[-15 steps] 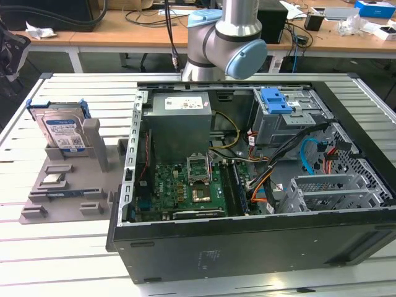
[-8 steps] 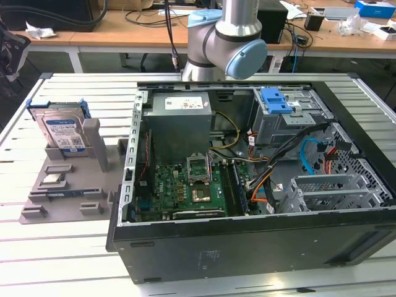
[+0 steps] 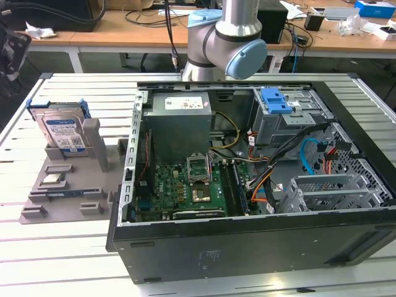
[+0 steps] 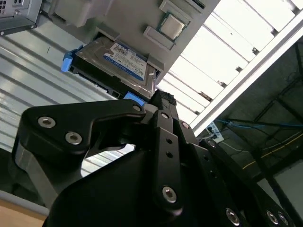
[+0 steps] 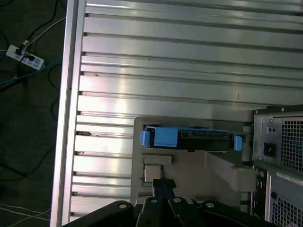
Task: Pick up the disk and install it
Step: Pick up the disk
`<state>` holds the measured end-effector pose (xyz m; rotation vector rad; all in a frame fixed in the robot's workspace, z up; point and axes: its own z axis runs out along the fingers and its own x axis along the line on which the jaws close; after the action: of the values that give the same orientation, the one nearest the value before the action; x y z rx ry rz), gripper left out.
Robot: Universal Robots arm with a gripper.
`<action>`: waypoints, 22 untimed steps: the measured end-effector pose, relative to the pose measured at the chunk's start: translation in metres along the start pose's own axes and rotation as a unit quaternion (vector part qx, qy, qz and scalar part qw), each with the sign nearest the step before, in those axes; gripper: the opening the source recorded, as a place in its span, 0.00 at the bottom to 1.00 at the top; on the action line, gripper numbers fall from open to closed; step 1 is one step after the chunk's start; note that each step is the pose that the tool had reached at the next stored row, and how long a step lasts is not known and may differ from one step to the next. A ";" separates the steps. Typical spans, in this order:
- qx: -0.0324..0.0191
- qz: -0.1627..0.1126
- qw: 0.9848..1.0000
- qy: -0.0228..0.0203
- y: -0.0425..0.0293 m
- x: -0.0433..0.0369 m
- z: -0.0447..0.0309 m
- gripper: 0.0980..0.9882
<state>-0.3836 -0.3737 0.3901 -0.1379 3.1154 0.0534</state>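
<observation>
First wrist view: the tool (image 5: 163, 183), closed and empty, hangs near the standing disk (image 5: 189, 138).

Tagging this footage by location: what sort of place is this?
Probably a robotics lab or workshop: an open computer case on a slatted metal table, the disk standing in a holder, cable-strewn wooden benches behind.

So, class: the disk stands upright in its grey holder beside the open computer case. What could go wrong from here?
1. The disk sits in a slot of the grey holder, close beside a post. A skewed lift might jam it or drag the holder along.
2. A small chip lies loose-looking on the same holder and could be knocked.
3. Cables cross the case beside the drive bay, so the disk may snag on them.
</observation>
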 end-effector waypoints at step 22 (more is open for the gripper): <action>-0.004 -0.185 0.983 0.006 0.0000 0.0000 0.0000 0.01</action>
<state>-0.3836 -0.3738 0.3901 -0.7123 3.0428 0.0592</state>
